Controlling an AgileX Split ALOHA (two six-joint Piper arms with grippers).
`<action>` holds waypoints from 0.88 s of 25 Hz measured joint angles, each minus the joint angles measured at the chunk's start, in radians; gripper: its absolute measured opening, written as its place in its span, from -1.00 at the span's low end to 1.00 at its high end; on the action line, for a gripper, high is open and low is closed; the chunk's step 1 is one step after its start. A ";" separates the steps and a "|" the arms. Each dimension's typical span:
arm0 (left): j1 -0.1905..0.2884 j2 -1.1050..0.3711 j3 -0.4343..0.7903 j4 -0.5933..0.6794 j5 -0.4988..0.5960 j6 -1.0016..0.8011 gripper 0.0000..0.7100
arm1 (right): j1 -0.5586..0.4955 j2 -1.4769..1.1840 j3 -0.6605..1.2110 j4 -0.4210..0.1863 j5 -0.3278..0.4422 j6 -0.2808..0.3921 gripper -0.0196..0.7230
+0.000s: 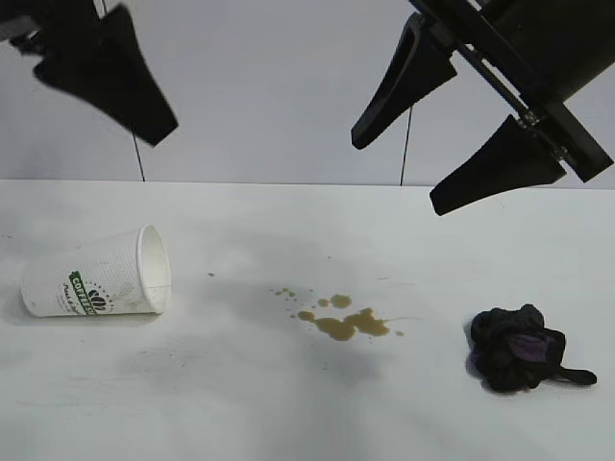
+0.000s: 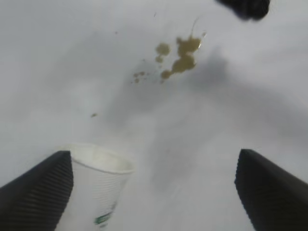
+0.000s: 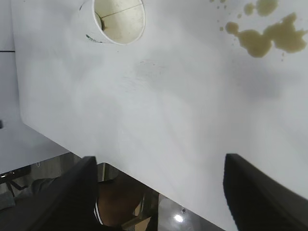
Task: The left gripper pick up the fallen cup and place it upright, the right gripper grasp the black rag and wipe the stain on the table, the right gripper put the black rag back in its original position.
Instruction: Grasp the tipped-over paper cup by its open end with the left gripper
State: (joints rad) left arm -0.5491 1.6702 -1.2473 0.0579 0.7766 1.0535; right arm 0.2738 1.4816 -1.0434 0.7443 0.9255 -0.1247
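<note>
While the cup (image 1: 96, 274) lies on its side near the worktop's (image 1: 288, 403) left edge, the left gripper (image 2: 154, 192) hovers above it, fingers spread wide, likely to straddle it. The right gripper (image 1: 452, 144) waits aloft, fingers apart, above the stain (image 1: 344, 322) mid-worktop and the black rag (image 1: 519, 348) near the right edge.

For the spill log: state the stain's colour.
The stain is coffee brown, clearest in the exterior view.

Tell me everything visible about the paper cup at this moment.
The cup is white, dimple-textured paper with a green COFFEE band and a bean logo. It lies on its side on the white table, at the exterior view's left, its open mouth facing the brown stain. The inside shows a little brown liquid. Nothing grips it; the left hand hovers open above it.
</note>
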 joint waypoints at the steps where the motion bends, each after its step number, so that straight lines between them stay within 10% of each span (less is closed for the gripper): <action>1: -0.002 0.030 0.000 0.024 -0.001 -0.005 0.86 | 0.000 0.000 0.000 0.000 0.001 0.000 0.41; 22: -0.003 0.317 0.000 0.351 -0.106 -0.276 0.86 | 0.000 0.000 0.000 -0.006 0.013 0.000 0.41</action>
State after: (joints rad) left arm -0.5523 1.9870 -1.2473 0.4091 0.6707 0.7772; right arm 0.2738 1.4816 -1.0434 0.7385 0.9389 -0.1247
